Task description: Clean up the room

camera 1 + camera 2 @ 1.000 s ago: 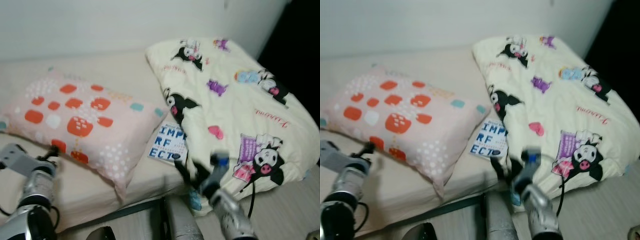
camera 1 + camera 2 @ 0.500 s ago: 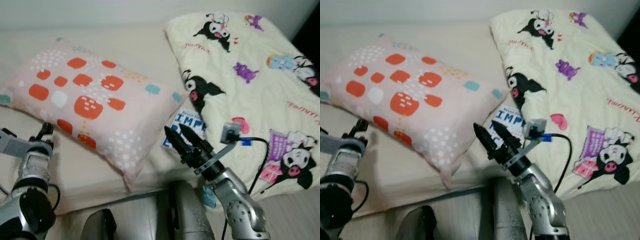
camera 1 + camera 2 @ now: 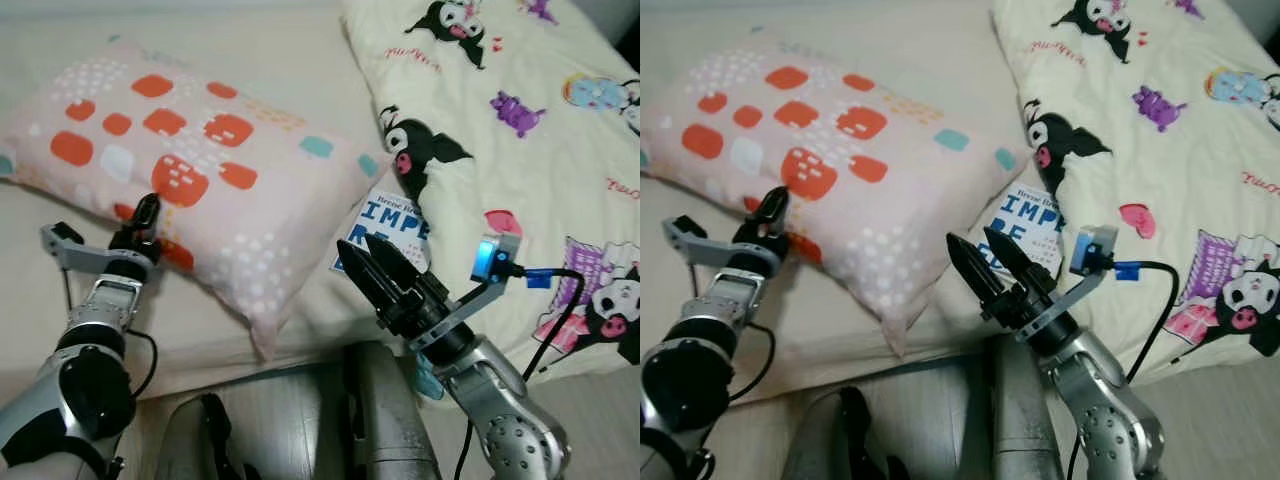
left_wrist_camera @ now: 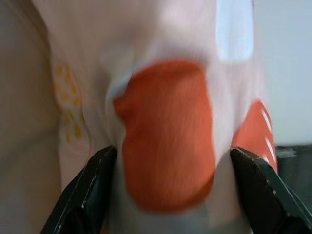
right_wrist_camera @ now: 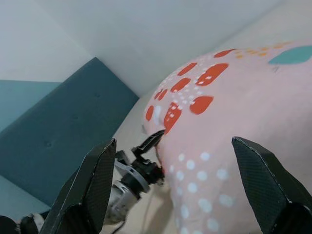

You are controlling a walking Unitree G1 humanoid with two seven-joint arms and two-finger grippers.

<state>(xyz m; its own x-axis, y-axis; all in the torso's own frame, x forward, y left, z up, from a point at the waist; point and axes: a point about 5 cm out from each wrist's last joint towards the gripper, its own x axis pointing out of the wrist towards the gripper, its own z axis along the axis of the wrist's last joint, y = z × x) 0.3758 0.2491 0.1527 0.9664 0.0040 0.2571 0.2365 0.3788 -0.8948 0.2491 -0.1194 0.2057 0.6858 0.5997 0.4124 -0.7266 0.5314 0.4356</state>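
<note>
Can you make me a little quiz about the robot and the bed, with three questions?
1. True or false: the left gripper has its open fingers around the edge of the pillow.
2. What lies between the pillow and the cartoon blanket? A) a shoe B) a book C) a cup
3. Fill in: the right gripper hovers open, holding ____.

Key: 1 true. 2 B, a white book with blue letters, partly tucked under the blanket. 3 nothing.
</note>
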